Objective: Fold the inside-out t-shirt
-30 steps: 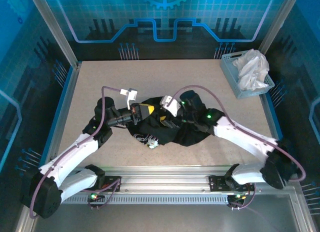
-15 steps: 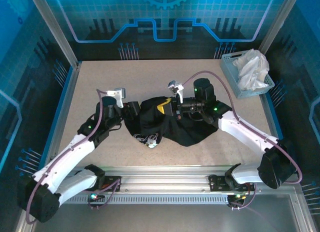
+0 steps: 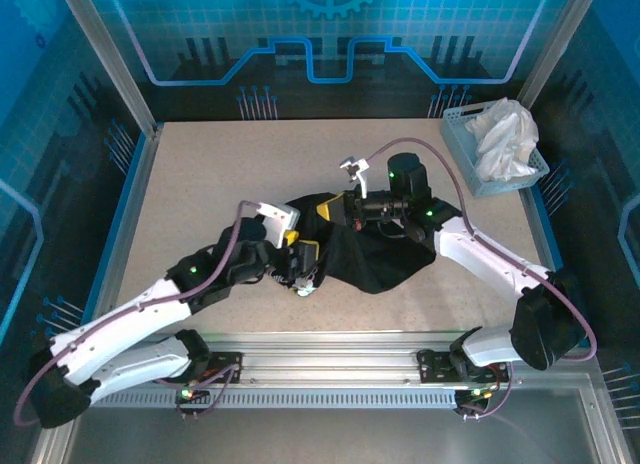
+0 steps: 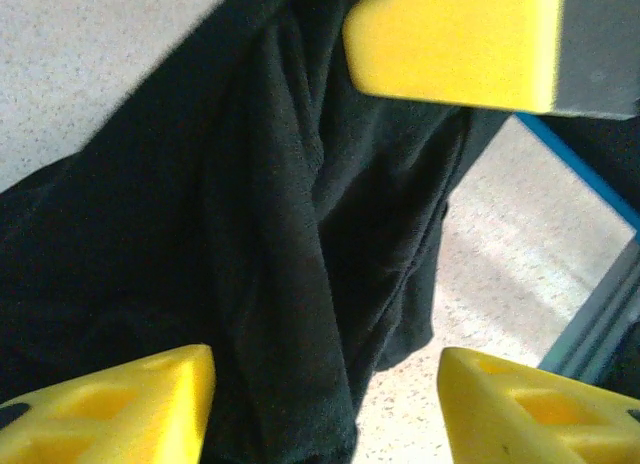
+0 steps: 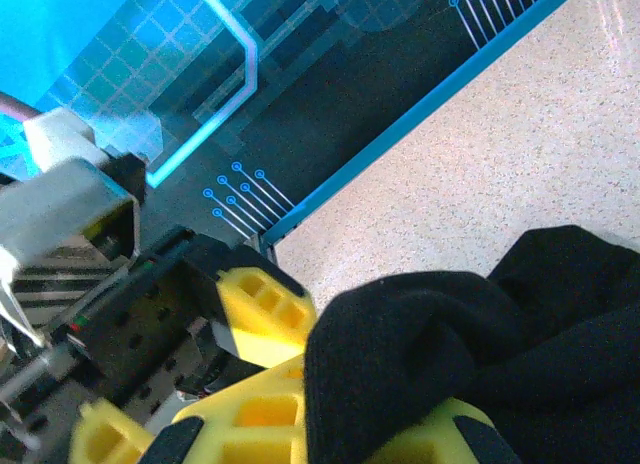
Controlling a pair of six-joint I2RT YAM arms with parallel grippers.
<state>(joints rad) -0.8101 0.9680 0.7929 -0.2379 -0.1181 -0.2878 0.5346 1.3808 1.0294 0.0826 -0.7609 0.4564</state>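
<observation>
The inside-out t-shirt (image 3: 375, 264) is a crumpled black heap in the middle of the bench (image 3: 220, 174). The right gripper (image 3: 325, 212) is clenched on a bunch at its far edge. The left gripper (image 3: 300, 252) hangs released over the near-left part, holding nothing. My worry: pulling that thick bunch drags several layers along and tangles it worse. Count: one shirt, two grippers, one basket (image 3: 462, 144), one white cloth (image 3: 505, 134).

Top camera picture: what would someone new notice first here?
A crumpled black t-shirt lies in the middle of the table. The right fingers are pinched shut on a bunch of it at its far side, while the left fingers stand open over its near-left edge. A white cloth sits in a basket at the far right corner.
</observation>
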